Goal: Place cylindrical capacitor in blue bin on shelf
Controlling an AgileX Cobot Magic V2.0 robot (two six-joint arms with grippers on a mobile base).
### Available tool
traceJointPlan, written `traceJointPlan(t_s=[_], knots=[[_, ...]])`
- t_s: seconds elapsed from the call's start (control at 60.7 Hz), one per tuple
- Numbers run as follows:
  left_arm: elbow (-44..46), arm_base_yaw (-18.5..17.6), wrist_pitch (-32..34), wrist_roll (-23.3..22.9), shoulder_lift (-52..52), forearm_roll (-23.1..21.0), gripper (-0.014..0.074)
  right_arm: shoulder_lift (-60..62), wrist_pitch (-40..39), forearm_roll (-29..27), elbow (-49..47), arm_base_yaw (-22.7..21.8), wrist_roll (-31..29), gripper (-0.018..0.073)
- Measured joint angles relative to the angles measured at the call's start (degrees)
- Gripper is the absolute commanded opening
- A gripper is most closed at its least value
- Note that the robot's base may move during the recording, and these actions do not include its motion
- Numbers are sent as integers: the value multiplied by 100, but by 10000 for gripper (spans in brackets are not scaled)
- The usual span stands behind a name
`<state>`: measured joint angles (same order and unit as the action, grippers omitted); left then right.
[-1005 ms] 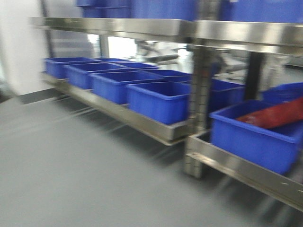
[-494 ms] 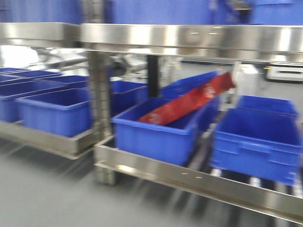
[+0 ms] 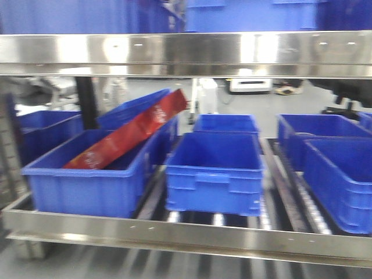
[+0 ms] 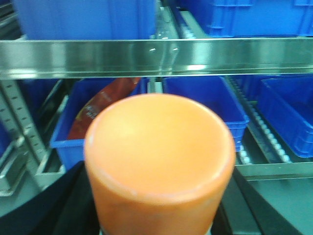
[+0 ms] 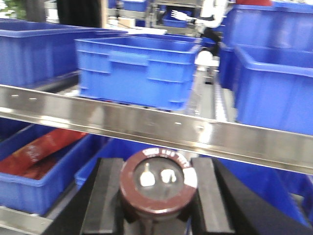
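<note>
One dark maroon cylindrical capacitor (image 5: 157,182): upright, clamped in right end effector (image 5: 157,196).
Left end effector (image 4: 159,220): apparently gripping orange cylinder (image 4: 159,156).
Empty blue plastic bin (image 3: 214,168): straight ahead, behind stainless-steel shelf (image 3: 174,232) rail.

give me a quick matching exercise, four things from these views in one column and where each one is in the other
1 cylindrical capacitor
2 orange cylinder
3 red packet
4 middle blue bin

A leaning in the left blue bin
B held in the right gripper
C on the shelf rollers, nothing visible inside
D close up in the left wrist view

Pairs: 1-B, 2-D, 3-A, 4-C
</note>
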<state>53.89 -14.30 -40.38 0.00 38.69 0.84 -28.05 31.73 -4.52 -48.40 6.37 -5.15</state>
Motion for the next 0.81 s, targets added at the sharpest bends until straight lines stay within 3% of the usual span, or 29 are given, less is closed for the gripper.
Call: traceJointPlan(t_s=[0.807], knots=[[0, 0, 0, 0, 0, 0, -111, 0, 0, 0, 0, 0, 0, -71]])
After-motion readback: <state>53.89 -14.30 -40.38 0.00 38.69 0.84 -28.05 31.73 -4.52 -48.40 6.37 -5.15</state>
